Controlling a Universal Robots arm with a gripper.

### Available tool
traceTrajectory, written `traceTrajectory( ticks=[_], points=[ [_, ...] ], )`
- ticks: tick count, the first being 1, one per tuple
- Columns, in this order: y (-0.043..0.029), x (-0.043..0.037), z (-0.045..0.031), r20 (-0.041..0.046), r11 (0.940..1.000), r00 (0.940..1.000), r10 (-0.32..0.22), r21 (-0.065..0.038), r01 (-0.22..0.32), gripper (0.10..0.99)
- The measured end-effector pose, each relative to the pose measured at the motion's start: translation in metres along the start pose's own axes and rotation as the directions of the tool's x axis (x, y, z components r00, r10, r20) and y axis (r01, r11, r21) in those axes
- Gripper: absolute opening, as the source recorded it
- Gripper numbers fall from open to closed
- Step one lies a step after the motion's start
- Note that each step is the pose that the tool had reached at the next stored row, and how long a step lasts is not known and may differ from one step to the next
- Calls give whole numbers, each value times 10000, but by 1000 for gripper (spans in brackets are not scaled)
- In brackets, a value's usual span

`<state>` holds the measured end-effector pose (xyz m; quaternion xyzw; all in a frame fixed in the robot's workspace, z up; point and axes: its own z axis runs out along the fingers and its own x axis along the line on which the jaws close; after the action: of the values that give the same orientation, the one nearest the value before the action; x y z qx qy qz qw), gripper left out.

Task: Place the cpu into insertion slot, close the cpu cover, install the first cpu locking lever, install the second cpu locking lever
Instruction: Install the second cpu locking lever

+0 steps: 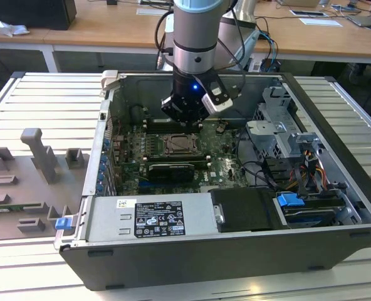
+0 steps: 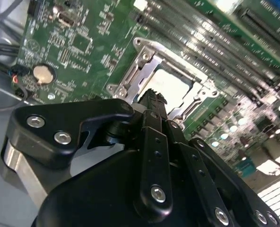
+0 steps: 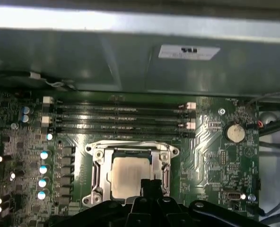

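The cpu (image 3: 130, 176) sits in the insertion slot (image 3: 95, 177) at lower centre, the cpu cover (image 3: 130, 150) down around it; my fingers (image 3: 151, 185) hover narrow above, levers seemingly left

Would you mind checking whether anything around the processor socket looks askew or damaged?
Nothing stands out. The pale silver square cpu lies flat and square in the metal-rimmed insertion slot, the thin silvery cpu cover sits level around it, and the black gripper is at its edge.
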<state>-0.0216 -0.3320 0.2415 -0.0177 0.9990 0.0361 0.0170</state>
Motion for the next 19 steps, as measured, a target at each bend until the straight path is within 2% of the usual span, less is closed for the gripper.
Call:
traceTrajectory(
  ticks=[6, 19],
  points=[
    [-118, 4, -2, -1, 10000, 10000, -1, 1, 1, 106],
    [-202, 7, 1, 0, 10000, 10000, 0, -1, 0, 106]
  ],
)
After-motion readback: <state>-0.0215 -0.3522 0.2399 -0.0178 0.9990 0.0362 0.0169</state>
